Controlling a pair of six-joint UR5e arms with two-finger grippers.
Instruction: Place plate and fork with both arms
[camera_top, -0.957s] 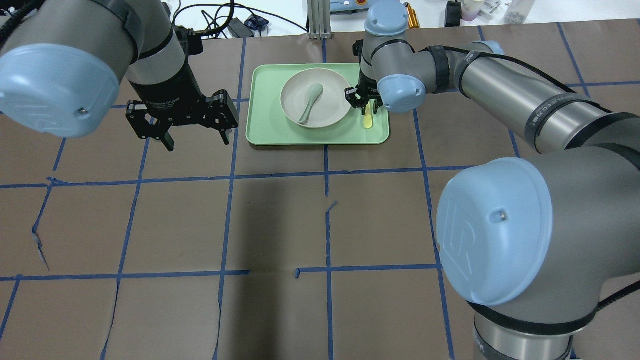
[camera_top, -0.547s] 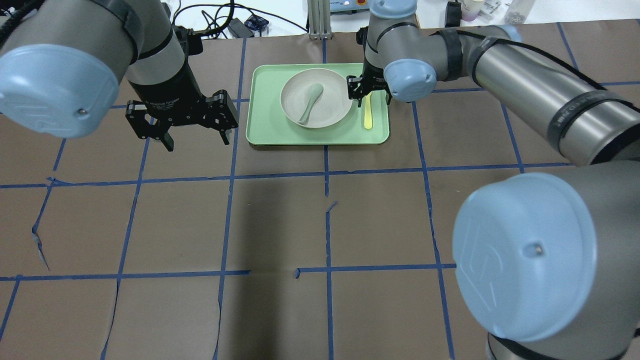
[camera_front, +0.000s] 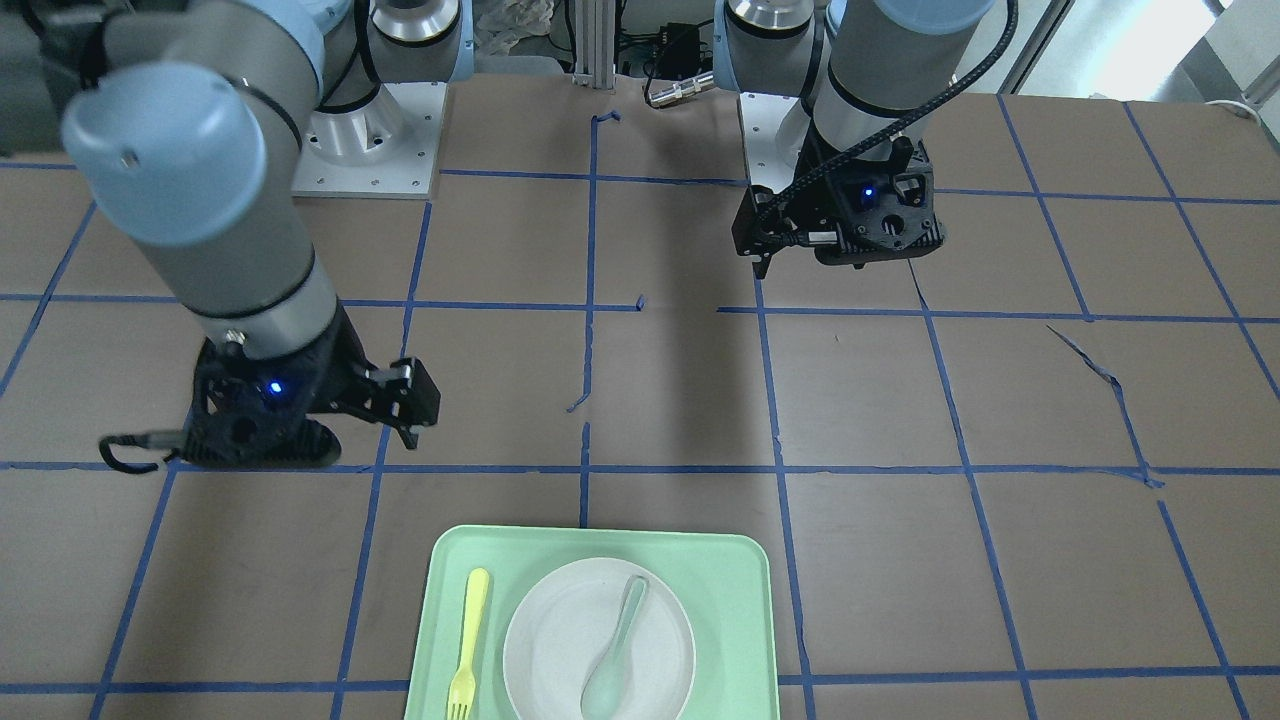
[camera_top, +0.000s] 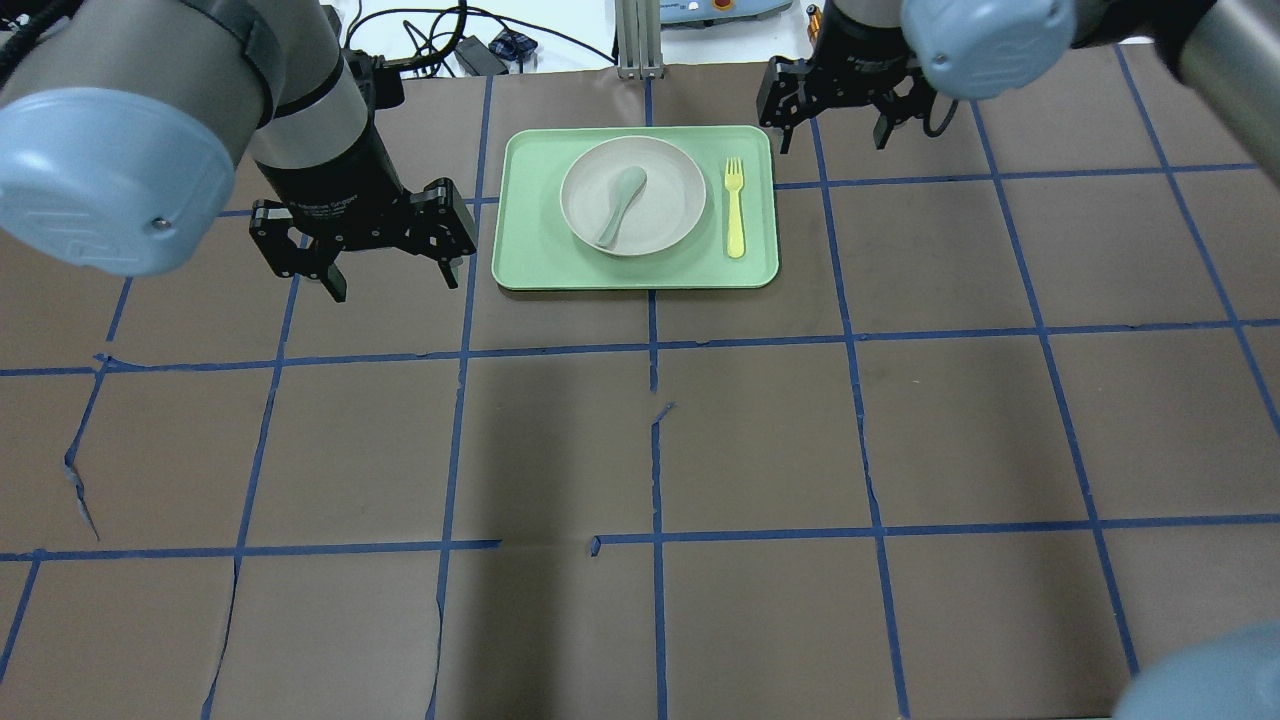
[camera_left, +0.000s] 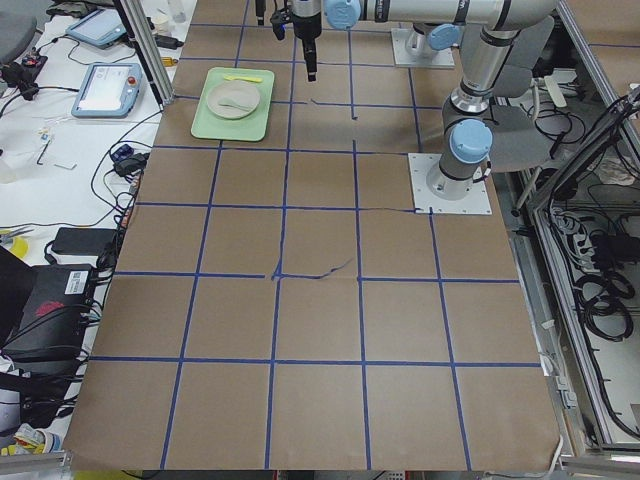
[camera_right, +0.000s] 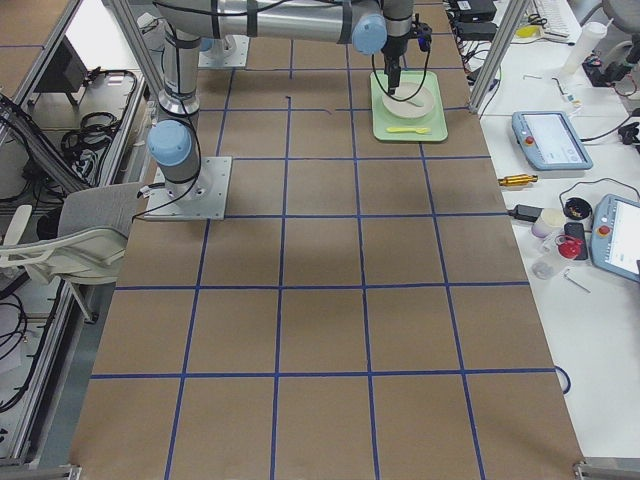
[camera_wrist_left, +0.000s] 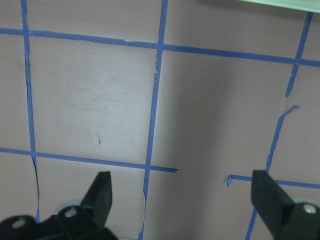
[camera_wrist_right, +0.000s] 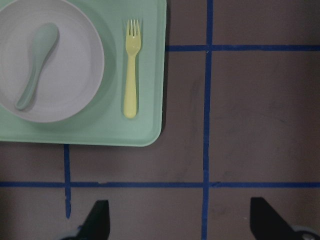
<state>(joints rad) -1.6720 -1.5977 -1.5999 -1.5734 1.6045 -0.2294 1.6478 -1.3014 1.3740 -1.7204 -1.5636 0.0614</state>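
The off-white plate (camera_top: 668, 205) lies on a light-green tray (camera_top: 520, 270) at the table's far middle. The pale-yellow fork (camera_top: 735, 205) lies flat on the tray just right of the plate, tines pointing away from me. Both also show in the right wrist view, the plate (camera_wrist_right: 75, 80) and the fork (camera_wrist_right: 131, 70). My right gripper (camera_top: 835, 145) is open and empty, above the table beyond the tray's far right corner. My left gripper (camera_top: 395, 288) is open and empty, above the table left of the tray. The front view shows the plate (camera_front: 545, 640) and the fork (camera_front: 467, 640).
A pale grey-green spoon (camera_top: 622, 205) lies in the plate. The table is brown paper with a blue tape grid and some tears (camera_top: 80, 490). An aluminium post (camera_top: 638, 40) and cables stand past the far edge.
My right gripper has let go of the fork, lifted and drawn back to the right past the tray's corner. The fork now lies free on the tray. The left arm has not moved.
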